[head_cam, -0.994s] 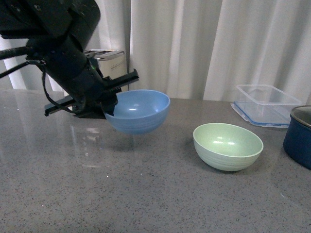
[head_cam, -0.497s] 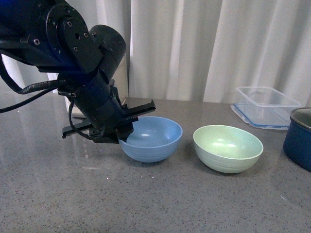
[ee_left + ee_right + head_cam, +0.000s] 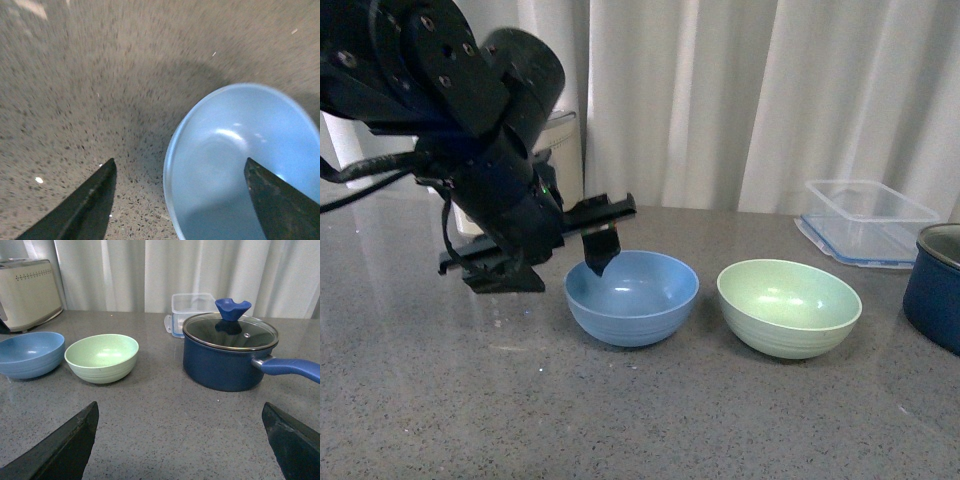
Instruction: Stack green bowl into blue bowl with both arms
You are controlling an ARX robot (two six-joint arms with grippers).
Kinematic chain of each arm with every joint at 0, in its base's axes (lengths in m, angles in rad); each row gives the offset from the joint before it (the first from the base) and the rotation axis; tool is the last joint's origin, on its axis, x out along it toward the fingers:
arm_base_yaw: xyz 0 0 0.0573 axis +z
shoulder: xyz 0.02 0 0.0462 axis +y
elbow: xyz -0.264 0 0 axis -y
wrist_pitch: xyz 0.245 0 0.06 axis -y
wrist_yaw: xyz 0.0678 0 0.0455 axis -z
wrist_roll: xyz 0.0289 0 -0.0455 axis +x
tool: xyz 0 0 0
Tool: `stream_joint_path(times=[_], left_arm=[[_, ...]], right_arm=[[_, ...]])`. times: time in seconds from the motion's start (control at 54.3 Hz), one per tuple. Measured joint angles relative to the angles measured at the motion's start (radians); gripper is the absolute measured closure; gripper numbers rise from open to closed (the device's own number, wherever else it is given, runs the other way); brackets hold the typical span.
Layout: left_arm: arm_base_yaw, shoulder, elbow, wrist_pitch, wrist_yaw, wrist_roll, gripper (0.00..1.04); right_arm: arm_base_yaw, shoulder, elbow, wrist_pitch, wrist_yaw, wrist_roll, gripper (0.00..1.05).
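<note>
Right of the left hand (image 3: 552, 270), just past blue bowl (image 3: 632, 297), green bowl (image 3: 788, 303) sits on the table (image 3: 620, 420). That hand gapes empty over blue bowl's rim. Empty, spread right hand (image 3: 180, 406) faces green bowl.

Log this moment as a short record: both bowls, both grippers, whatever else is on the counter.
blue bowl: upright on the counter, empty
green bowl: upright on the counter beside the blue bowl, apart from it, empty
left gripper: open, straddling the blue bowl's rim, one finger above its inside, one outside
right gripper: open, holding nothing, clear of both bowls
stacking: not yet done
other items: dark blue pot with glass lid, clear container, toaster
</note>
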Motion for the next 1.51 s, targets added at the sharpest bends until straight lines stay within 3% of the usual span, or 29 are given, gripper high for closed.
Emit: stream_joint_path(times=[0.129,0.184,0.258,0.331,0.423,0.681,0.994,1.086,1.509], left_arm=[[0.03,-0.171,-0.135,0.187,-0.024,0.093,0.09],[0.038,-0.24,-0.199,0.275,-0.056,0.133,0.05],[0.056,-0.359,-0.362,0.571,-0.153,0.262,0.19],[0.088,-0.468,-0.571,0.825,-0.143,0.337,0.37],[0.115,-0.526,-0.758,0.924,-0.118,0.365,0.54],[0.168,-0.697,-1.067,1.04,-0.061,0.385,1.01],[0.214,-0.871,-1.282,1.066,-0.014,0.388,1.01],[0.261,-0.924,-1.325,1.062,0.049,0.388,1.01],[0.286,-1.2,-1.464,0.923,0.053,0.388,1.01]], right_arm=[[0.0,0.0,0.0,0.0,0.0,0.0,0.1],[0.0,0.0,0.0,0.0,0.0,0.0,0.1],[0.0,0.0,0.0,0.0,0.0,0.0,0.1],[0.0,0.0,0.0,0.0,0.0,0.0,0.1],[0.0,0.0,0.0,0.0,0.0,0.0,0.1],[0.0,0.0,0.0,0.0,0.0,0.0,0.1],[0.0,0.0,0.0,0.0,0.0,0.0,0.1],[0.0,0.0,0.0,0.0,0.0,0.0,0.1],[0.0,0.0,0.0,0.0,0.0,0.0,0.1]])
